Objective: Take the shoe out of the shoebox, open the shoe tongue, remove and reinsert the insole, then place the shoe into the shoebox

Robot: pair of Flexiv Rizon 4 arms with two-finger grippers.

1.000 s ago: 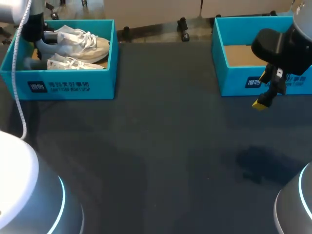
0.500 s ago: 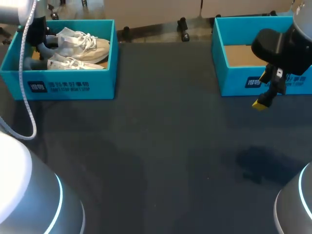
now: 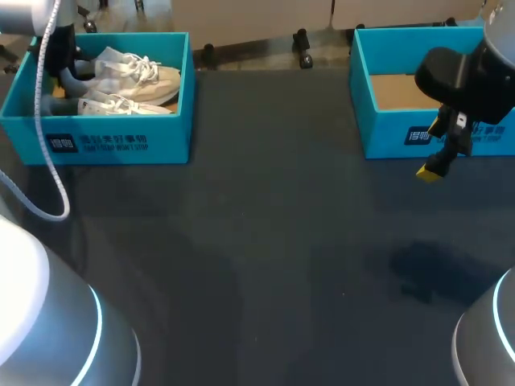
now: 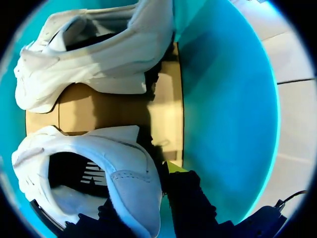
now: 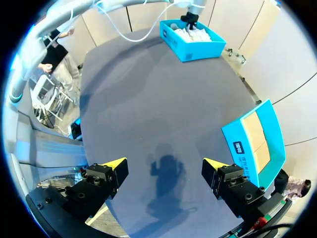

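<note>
Overhead, the left arm (image 3: 55,44) came in from the far left corner and dropped steeply into the left end of the shoebox (image 3: 121,141), with a white cable (image 3: 42,161) looping down from it over the table (image 3: 265,257). The left gripper (image 4: 171,191) was down inside the box at the heel of the farther shoe, whose padded collar lay right against it. It was clenched on that heel. The other shoe (image 4: 99,54) lay beside the first, upright, a strip of the cardboard floor (image 4: 99,109) showing between them. Both white shoes were inside the box. The blue end wall (image 4: 223,109) rose just beside the gripper, leaving it little room on that side.

The right arm (image 3: 471,76) entered from the right edge and hung above the table in front of the second box (image 3: 394,137), its two visible yellow tips (image 3: 429,171) pointing down near that box's front wall. The right gripper (image 5: 163,166) was released, its fingers (image 5: 111,171) spread wide with nothing between them, and its shadow (image 5: 166,171) fell on the table beneath. The second box showed a bare cardboard bottom. The two boxes stood well apart at the table's far edge, with the dark tabletop stretching between them.
</note>
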